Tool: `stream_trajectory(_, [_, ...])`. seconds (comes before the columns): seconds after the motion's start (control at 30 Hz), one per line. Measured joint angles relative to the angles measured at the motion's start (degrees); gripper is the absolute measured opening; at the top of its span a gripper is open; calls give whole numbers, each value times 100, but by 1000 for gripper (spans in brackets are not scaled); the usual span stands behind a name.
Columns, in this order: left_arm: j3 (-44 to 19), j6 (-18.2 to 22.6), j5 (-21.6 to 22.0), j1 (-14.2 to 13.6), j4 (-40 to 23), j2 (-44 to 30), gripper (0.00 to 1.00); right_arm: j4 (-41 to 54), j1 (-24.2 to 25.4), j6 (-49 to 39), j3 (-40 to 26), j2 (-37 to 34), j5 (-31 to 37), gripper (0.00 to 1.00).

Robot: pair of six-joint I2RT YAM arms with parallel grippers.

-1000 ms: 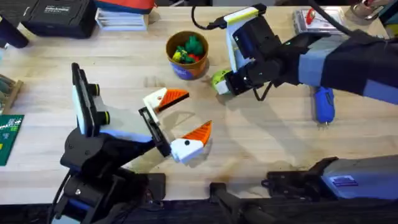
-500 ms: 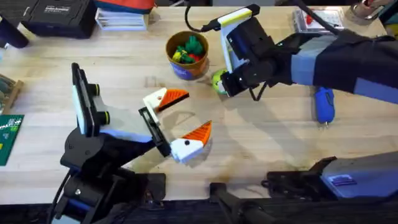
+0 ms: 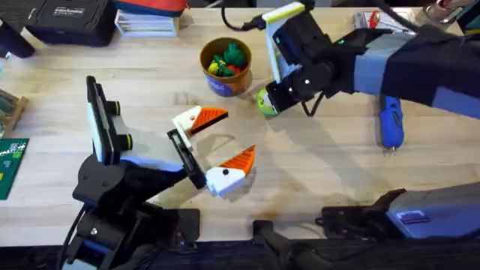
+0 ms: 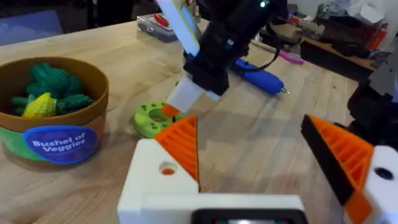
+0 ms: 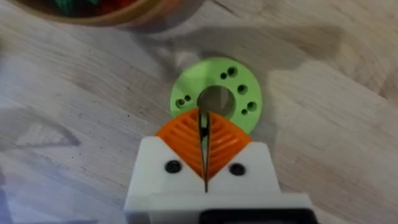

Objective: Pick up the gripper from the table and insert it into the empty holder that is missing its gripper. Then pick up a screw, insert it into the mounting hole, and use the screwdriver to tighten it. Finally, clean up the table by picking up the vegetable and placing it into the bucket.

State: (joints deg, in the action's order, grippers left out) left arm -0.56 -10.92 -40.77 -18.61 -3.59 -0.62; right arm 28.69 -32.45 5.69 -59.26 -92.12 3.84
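My right gripper [image 3: 270, 102] reaches in from the right and hangs shut just over a flat light-green disc [image 3: 262, 100] with holes. In the right wrist view its pressed orange pads [image 5: 186, 140] end at the rim of the disc's [image 5: 214, 93] centre hole. The orange bucket [image 3: 225, 66] with a blue label stands just left of the disc and holds several toy vegetables [image 3: 234, 54], dark-green ones among them. The blue screwdriver [image 3: 390, 124] lies on the table at the right. My left gripper [image 3: 225, 139] stands open and empty near the table's middle. The holder and screw are out of view.
Black cases and boxes [image 3: 71, 19] line the far edge at the left, a clear parts box [image 3: 386, 22] at the far right. A green card [image 3: 9, 161] lies at the left edge. Bare wood [image 3: 322, 172] stretches between the disc and the front edge.
The right arm has shifted slightly left and away from me, keeping its shut gripper at the green disc. The left arm, bucket and screwdriver have not moved.
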Motion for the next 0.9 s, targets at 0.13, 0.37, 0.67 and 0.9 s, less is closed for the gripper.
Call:
stream_trajectory(0.13, [0,0,0,0,1,0,986,42,0,-16,-191,0,0,6])
stream_trajectory(0.37, [0,0,2,0,2,0,986,732,0,-21,-585,0,0,6])
stream_trajectory(0.67, [0,0,2,0,2,0,986,1299,0,-171,-1272,63,1,6])
stream_trajectory(0.9, [0,0,1,0,1,0,987,1323,-101,-190,-1862,629,23,6])
